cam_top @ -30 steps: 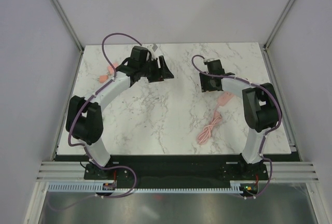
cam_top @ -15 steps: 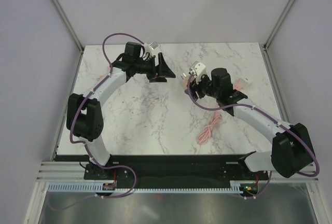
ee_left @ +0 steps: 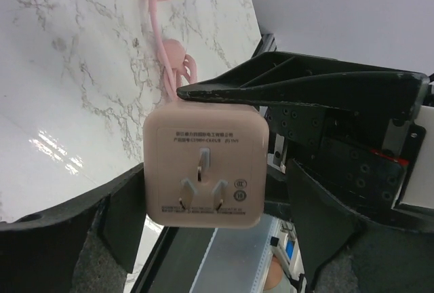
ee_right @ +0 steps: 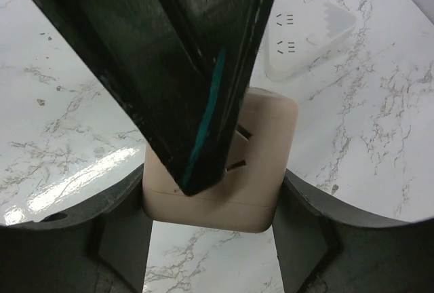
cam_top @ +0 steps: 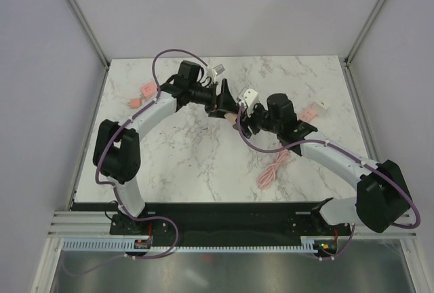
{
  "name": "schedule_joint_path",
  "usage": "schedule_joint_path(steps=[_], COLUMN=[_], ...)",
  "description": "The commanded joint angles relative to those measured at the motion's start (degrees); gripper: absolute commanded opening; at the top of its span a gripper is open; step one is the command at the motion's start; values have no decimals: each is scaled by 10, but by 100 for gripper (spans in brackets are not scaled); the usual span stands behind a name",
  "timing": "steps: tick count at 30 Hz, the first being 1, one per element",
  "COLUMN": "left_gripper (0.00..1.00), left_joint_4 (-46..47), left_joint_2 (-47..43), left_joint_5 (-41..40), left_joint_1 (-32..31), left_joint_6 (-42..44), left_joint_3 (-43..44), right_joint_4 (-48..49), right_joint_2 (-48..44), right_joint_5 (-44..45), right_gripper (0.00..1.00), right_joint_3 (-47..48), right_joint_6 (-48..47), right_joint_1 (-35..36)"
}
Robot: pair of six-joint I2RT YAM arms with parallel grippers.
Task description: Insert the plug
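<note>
Both arms reach toward the middle of the marble surface (cam_top: pixel 176 164), and their tools meet above it, slightly toward the far side. The pink cube-shaped plug (ee_left: pixel 203 171) sits between them, off the surface. The right tool (ee_right: pixel 210 205) is clamped on it: in the right wrist view its two fingers press against opposite sides of the pink body, whose face on that side shows slots. The opposite face, with three metal prongs and small printed text, points at the left wrist camera.

The left tool (cam_top: pixel 227 103) is spread apart around the plug. One finger (ee_left: pixel 125 218) lies close against one side of the cube, and the other stands off with a gap. In the right wrist view, a black finger of the left tool crosses in front of the plug and hides part of its face.

A pink cable (ee_left: pixel 159 42) runs from behind the plug toward the far side. A coil of pink cable (cam_top: pixel 271 171) lies on the surface near the right arm. A white socket block (ee_right: pixel 305 32) lies on the surface beyond the plug. Two small pink pieces (cam_top: pixel 140 96) lie at the far left.
</note>
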Motion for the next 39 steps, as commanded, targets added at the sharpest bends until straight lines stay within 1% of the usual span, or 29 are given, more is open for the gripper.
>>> schedule_joint_path(steps=[1,3,6,7,9,10,12,13,15,16,17,18,19,20,21,22,24,25,26,28,29,34,36,37,39], left_gripper=[84,80,71,63,56,46,35,27,19,11,6,2,2,2,2,2,2,2,2,2,2,2,2,2,2], left_joint_4=[17,17,16,17,17,17,17,17,17,17,16,17,18,17,17,17,17,17,16,15,14,14,14,14,14], left_joint_2=[11,15,19,19,23,25,28,29,28,28,28,29,33,35,36,39,48,50,54,53,49,33,22,16,0], left_joint_5=[20,22,34,40,46,50,52,51,47,42,42,44,51,55,58,64,81,98,106,123,128,164,166,161,144], left_joint_1=[-6,-7,-7,-8,-9,-10,-10,-10,-9,-9,-9,-10,-9,-9,-10,-8,-5,-4,-2,2,4,11,13,12,13], left_joint_6=[-4,-8,-9,-8,-10,-12,-16,-17,-19,-20,-27,-30,-35,-45,-50,-56,-76,-82,-94,-105,-114,-131,-130,-120,-73], left_joint_3=[-1,0,-3,-5,-6,-5,-3,-3,0,4,8,10,17,19,25,27,40,43,48,58,61,70,70,71,70], right_joint_4=[34,35,36,38,38,39,38,37,14,2,-6,-8,0,23,35,44,65,69,66,51,43,20,11,8,-4], right_joint_2=[-17,-21,-29,-29,-26,-24,-15,-13,4,9,13,11,6,-2,-23,-34,-70,-79,-96,-109,-122,-171,-190,-191,-193], right_joint_5=[-1,6,20,24,36,41,49,49,49,49,49,49,51,51,49,42,33,38,46,57,80,110,115,115,96], right_gripper=[0,0,0,0,0,0,0,0,1,4,8,24,34,49,54,57,67,74,85,87,87,84,86,87,88], right_joint_3=[23,21,14,12,12,13,19,23,47,54,59,54,44,33,8,-2,-30,-36,-38,-35,-34,-31,-24,-19,-1], right_joint_6=[-3,-2,-5,-6,-4,5,15,32,51,57,64,64,64,55,46,34,-10,-20,-41,-65,-74,-156,-155,-135,-96], right_joint_1=[6,6,6,6,6,6,6,6,6,6,6,7,6,7,6,6,6,7,6,7,7,10,11,12,12])
